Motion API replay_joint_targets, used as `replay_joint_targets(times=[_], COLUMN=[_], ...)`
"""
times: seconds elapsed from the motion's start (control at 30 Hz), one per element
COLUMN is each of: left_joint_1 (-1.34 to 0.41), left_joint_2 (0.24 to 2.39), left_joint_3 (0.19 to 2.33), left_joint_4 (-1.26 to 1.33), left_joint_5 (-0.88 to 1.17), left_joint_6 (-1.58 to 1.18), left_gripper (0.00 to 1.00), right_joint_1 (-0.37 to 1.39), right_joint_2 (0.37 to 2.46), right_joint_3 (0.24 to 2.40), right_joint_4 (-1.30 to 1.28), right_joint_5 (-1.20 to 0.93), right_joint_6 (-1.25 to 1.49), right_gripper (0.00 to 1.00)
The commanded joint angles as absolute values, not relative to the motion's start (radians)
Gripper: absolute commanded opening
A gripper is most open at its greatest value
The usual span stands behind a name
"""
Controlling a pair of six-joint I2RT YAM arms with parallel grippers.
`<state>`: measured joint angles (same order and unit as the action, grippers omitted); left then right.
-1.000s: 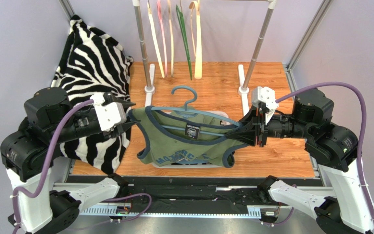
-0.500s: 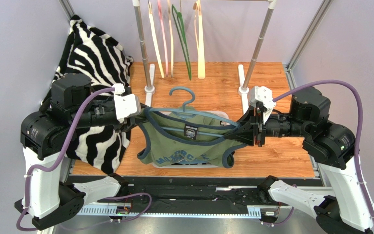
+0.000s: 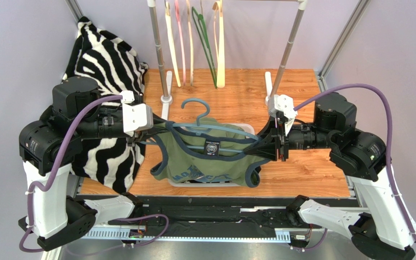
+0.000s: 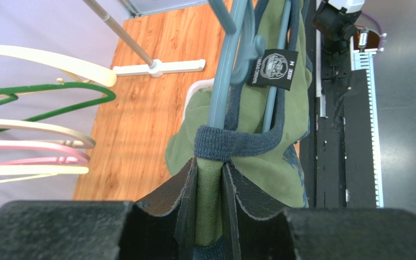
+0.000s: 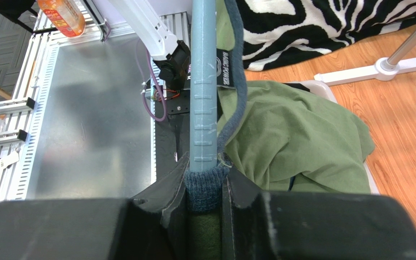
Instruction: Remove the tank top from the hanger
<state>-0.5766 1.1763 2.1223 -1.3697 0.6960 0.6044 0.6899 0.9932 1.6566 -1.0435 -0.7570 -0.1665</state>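
The one green tank top (image 3: 205, 162) hangs on its single blue hanger (image 3: 196, 108), stretched above the table (image 3: 302, 168) between both arms. The left gripper (image 4: 209, 179) is clamped on the left shoulder strap. The right gripper (image 5: 203, 179) pinches the navy trim at the hanger's other end. The black neck label (image 4: 273, 69) reads "M"; the chest print is too folded to read. Five spare hangers (image 3: 205, 43) hang behind.

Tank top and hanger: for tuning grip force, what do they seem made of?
The tank top looks like soft olive cotton jersey, navy ribbed trim: it drapes and wrinkles. The hanger seems smooth matte blue plastic, with moulded ridges.
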Motion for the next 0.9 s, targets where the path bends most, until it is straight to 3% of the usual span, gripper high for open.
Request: replay_joint_targets(times=[0.0, 0.23, 0.3, 0.33, 0.37, 0.4, 0.47, 0.5, 0.6, 0.73, 0.87], left_joint_1=[-0.589, -0.595, -0.595, -0.595, -0.595, -0.595, -0.595, -0.595, -0.595, -0.595, -0.595], left_joint_2=[1.189, 1.201, 1.198, 1.195, 1.190, 1.186, 1.174, 1.170, 1.163, 1.157, 1.158], left_joint_3=[2.137, 2.137, 2.131, 2.126, 2.122, 2.112, 2.100, 2.097, 2.100, 2.099, 2.091], left_joint_4=[-1.486, -1.473, -1.471, -1.473, -1.474, -1.471, -1.465, -1.459, -1.437, -1.408, -1.384], left_joint_5=[0.761, 0.778, 0.776, 0.772, 0.767, 0.761, 0.738, 0.724, 0.674, 0.618, 0.575], left_joint_6=[0.586, 0.574, 0.577, 0.577, 0.583, 0.586, 0.578, 0.572, 0.554, 0.546, 0.537], left_gripper=[0.29, 0.30, 0.26, 0.22, 0.08, 0.02, 0.00, 0.00, 0.00, 0.00, 0.00], right_joint_1=[0.726, 0.811, 0.819, 0.822, 0.822, 0.822, 0.821, 0.822, 0.822, 0.822, 0.822], right_joint_2=[1.017, 1.051, 1.051, 1.046, 1.043, 1.031, 1.006, 0.997, 0.962, 0.908, 0.858], right_joint_3=[1.698, 1.706, 1.698, 1.695, 1.690, 1.675, 1.654, 1.634, 1.612, 1.554, 1.517], right_joint_4=[-0.960, -0.939, -0.924, -0.917, -0.910, -0.899, -0.884, -0.871, -0.862, -0.847, -0.845], right_joint_5=[-0.741, -0.674, -0.657, -0.632, -0.620, -0.609, -0.566, -0.548, -0.447, -0.315, -0.291], right_joint_6=[-0.163, -0.160, -0.158, -0.155, -0.153, -0.153, -0.155, -0.161, -0.178, -0.181, -0.179], right_gripper=[0.00, 0.00, 0.00, 0.00, 0.00, 0.01, 0.21, 0.37, 0.57, 0.67, 0.68])
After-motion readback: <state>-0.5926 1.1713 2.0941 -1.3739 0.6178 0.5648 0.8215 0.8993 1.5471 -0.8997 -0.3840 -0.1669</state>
